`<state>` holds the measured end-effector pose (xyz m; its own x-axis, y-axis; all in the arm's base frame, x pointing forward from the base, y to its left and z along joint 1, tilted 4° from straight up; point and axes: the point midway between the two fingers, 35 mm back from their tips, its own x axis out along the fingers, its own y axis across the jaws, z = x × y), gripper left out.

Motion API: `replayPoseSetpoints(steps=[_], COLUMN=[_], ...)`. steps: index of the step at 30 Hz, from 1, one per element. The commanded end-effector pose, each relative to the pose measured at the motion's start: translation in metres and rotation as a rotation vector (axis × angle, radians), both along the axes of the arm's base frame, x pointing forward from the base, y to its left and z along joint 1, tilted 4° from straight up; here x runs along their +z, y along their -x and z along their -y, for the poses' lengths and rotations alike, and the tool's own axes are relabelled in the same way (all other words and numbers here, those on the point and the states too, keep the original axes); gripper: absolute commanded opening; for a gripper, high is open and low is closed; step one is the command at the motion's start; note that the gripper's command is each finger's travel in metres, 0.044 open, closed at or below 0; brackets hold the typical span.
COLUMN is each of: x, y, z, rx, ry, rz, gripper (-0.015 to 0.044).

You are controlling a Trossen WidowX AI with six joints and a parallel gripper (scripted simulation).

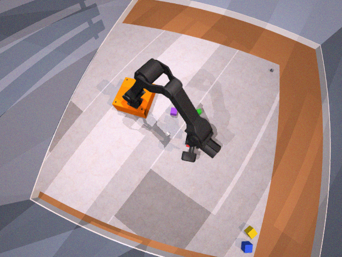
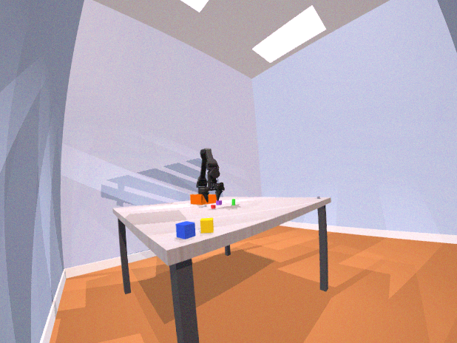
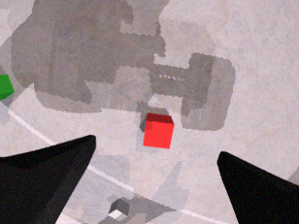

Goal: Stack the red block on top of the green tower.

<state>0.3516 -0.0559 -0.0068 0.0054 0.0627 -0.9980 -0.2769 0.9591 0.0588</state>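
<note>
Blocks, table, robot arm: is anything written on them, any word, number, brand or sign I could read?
None: no view shows any readable text.
The red block, green tower, blue block and yellow block have plain faces.
The orange base shows only small dark dots at its corners.
The open end effector is plain black.

Bare tabletop (image 3: 213,33) all around the red block (image 3: 157,131) beneath the wide-open tool (image 3: 154,184); green tower (image 3: 5,86) well aside.
</note>
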Motion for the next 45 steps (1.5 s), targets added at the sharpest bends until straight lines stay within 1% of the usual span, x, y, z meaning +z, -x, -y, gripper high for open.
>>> replayPoseSetpoints(steps=[1, 23, 40, 45], x=[-0.006, -0.036, -0.037, -0.037], y=[-0.001, -0.001, -0.001, -0.001], z=[-0.001, -0.003, -0.003, -0.003], rx=[0.004, 0.004, 0.004, 0.004], ry=[-0.005, -0.005, -0.005, -0.005], rz=[0.003, 0.003, 0.003, 0.003], gripper=[0.044, 0.044, 0.044, 0.0309])
